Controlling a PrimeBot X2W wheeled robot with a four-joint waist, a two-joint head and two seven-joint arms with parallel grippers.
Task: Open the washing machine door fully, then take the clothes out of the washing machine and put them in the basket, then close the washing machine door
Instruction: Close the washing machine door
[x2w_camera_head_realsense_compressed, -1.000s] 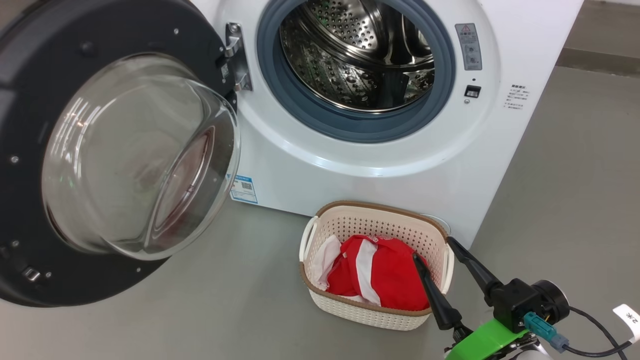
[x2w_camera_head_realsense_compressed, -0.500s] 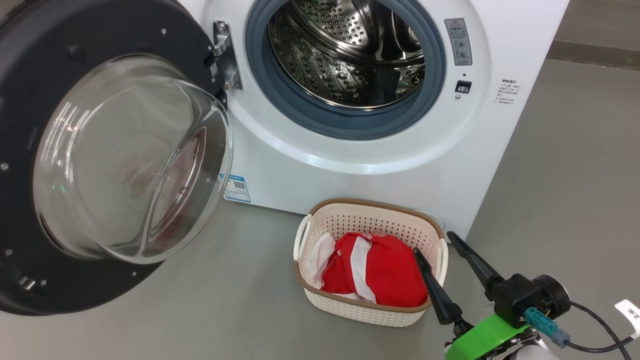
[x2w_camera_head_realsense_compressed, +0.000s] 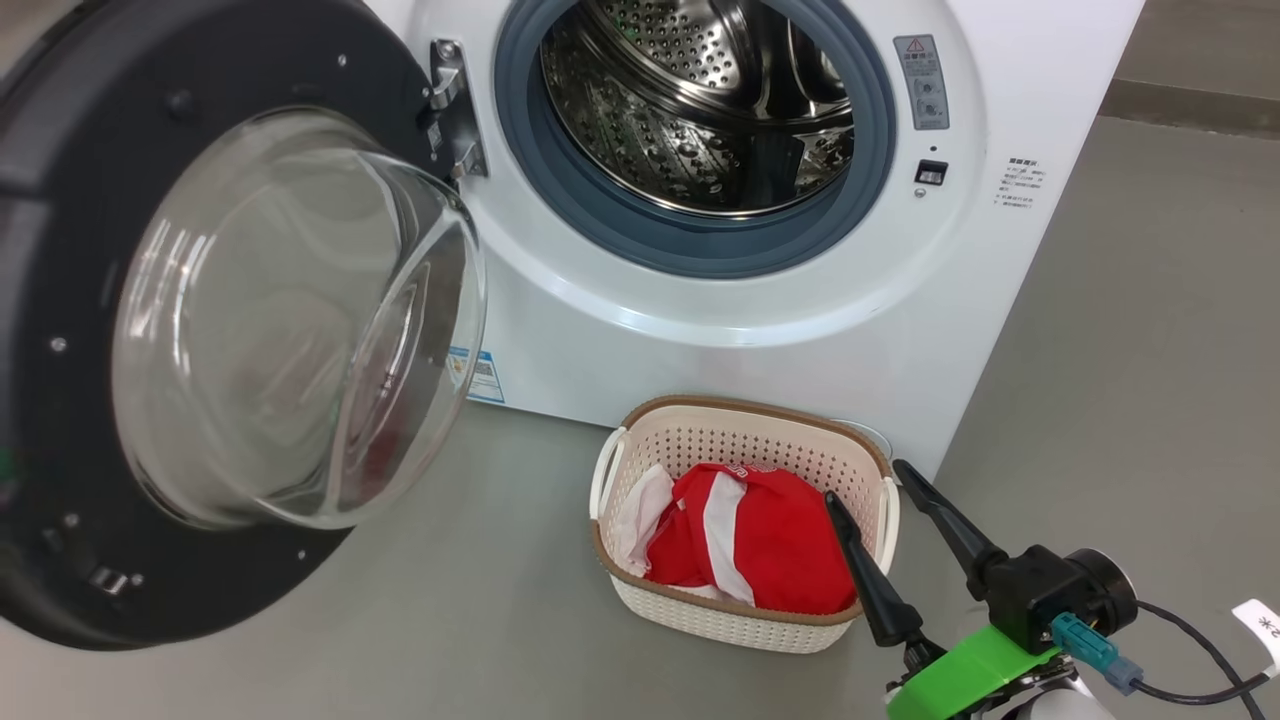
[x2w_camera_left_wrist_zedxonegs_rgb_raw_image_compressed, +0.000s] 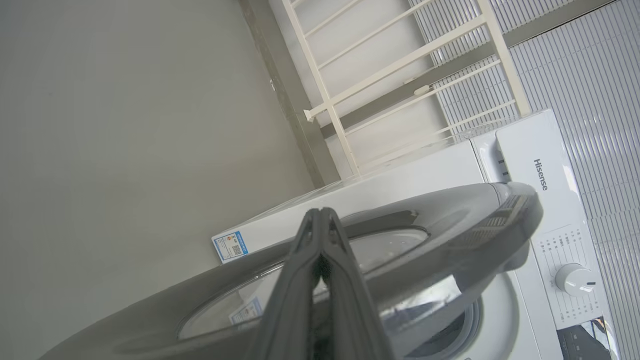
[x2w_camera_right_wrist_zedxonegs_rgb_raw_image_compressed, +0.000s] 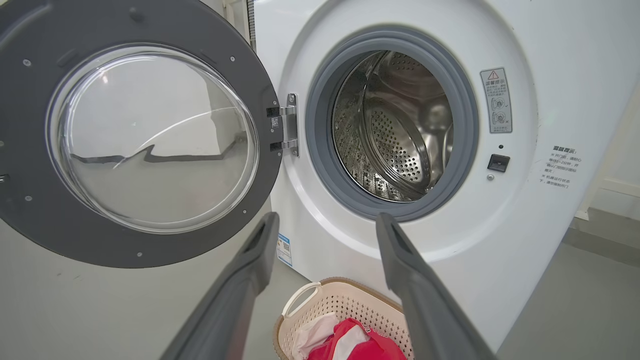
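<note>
Since the perforated steel drum (x2w_camera_head_realsense_compressed: 700, 110) of the big white front-loading washing machine (x2w_camera_head_realsense_compressed: 720, 330) looks bare, and the red garments with white trim (x2w_camera_head_realsense_compressed: 770, 550) lie heaped in the small cream perforated plastic basket (x2w_camera_head_realsense_compressed: 740, 408), you can treat the unloading as done. I judge the step in hand to be closing the door.

The basket sits on the grey floor (x2w_camera_head_realsense_compressed: 480, 600), just in front of the machine's lower right. The large round door with its glossy black rim and bulging glass bowl (x2w_camera_head_realsense_compressed: 250, 330) hangs swung wide at the near left.

Your right end effector (x2w_camera_head_realsense_compressed: 864, 481) is released, its long dark fingers spread and holding nothing, hovering just beside the basket's right rim. Your left end effector (x2w_camera_left_wrist_zedxonegs_rgb_raw_image_compressed: 320, 212) is clenched on nothing. In the left wrist view its tips lie close over the door's outer face, though you cannot tell whether they touch it.

Next, you need a steady push from the left arm on that outer face, swinging the door right and away toward the grey rubber ring (x2w_camera_head_realsense_compressed: 870, 150) until it latches. Keep the right arm low and clear of the door's arc.
</note>
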